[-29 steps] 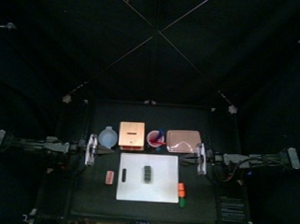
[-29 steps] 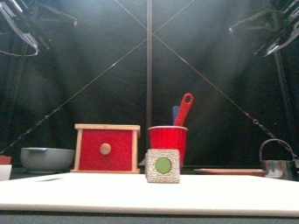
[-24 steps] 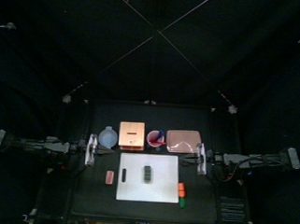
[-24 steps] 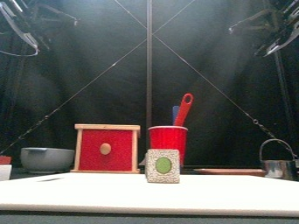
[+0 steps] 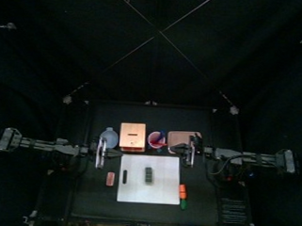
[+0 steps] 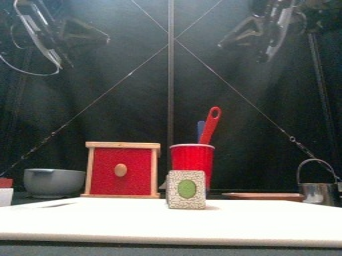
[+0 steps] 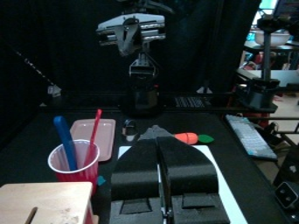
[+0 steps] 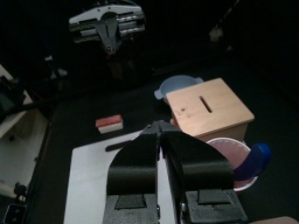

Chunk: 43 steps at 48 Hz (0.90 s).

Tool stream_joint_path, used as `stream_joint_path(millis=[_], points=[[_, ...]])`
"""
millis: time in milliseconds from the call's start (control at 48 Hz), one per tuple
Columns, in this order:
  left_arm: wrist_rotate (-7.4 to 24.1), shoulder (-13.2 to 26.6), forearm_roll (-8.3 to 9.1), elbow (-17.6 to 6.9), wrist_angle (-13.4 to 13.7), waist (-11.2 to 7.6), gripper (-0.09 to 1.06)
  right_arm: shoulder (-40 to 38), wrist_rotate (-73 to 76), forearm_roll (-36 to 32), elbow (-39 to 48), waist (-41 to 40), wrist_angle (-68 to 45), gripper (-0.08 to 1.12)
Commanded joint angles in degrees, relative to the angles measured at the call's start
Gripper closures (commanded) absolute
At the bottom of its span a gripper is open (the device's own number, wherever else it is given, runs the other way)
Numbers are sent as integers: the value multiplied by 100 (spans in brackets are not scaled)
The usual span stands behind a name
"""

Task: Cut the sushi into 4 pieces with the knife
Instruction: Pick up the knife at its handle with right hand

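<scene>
The left claw (image 7: 163, 147) is hanging above the table off the 10 o'clock corner of the board (image 5: 167, 167), its jaws pressed together and gripping nothing. The right claw (image 8: 162, 133) is hanging off the 2 o'clock corner, likewise closed and empty. The sushi (image 5: 151, 173) is lying whole at the board's centre, its length running from 12 to 6. The red knife (image 6: 210, 124) and blue knife (image 6: 201, 130) are standing in the cup (image 6: 191, 163) at the board's 12 o'clock. The box (image 5: 134, 138) is sitting just beside the cup at its 9, and the tray (image 5: 183, 139) is sitting near it at its 3.

No cut is showing, so fetching a knife is probably the step coming up, and most of the risk is gathering there.

- **Closed jaws:** a claw going down closed would be knocking a handle aside rather than taking it.
- **Crowded handles:** the two handles are leaning close together, so one grab may be catching both.
- **Upright cup:** a slanted pull may be tipping the cup towards 6, onto the sushi.
- **Little room:** the box is leaving the left claw little space at the cup.
- **Both arms at 12:** if both arms are heading there, they may be colliding.
- **Loose sushi:** with nothing bracing the sushi, a pressing blade may be sliding it along the board or splitting it unevenly.
</scene>
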Motion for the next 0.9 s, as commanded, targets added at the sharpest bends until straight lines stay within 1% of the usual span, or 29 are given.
stream_joint_path(millis=[21,62,83,146,229,250,521,750,896], points=[[18,272,-114,-281,-62,-9,71,360,0,-105,-694,-132,905,45],[18,343,-132,-299,-62,-9,69,483,0,-158,-835,-176,1151,35],[9,378,-132,-308,-62,-18,67,580,0,-202,-932,-211,1318,28],[9,439,-167,-316,-62,-18,65,756,-9,-281,-1107,-290,1635,14],[18,475,-185,-308,-62,-18,64,993,-53,-396,-1354,-360,2074,-1],[9,475,-185,-299,-70,-26,64,1055,-62,-431,-1406,-378,2162,-2],[18,475,-211,-272,-70,-26,64,1872,-246,-861,-2092,-343,3296,0],[18,475,-211,-246,-70,-26,64,2637,-422,-967,-2646,-334,4245,1],[18,475,-211,-220,-70,-26,64,2979,-431,-1213,-2821,-352,4518,1]])
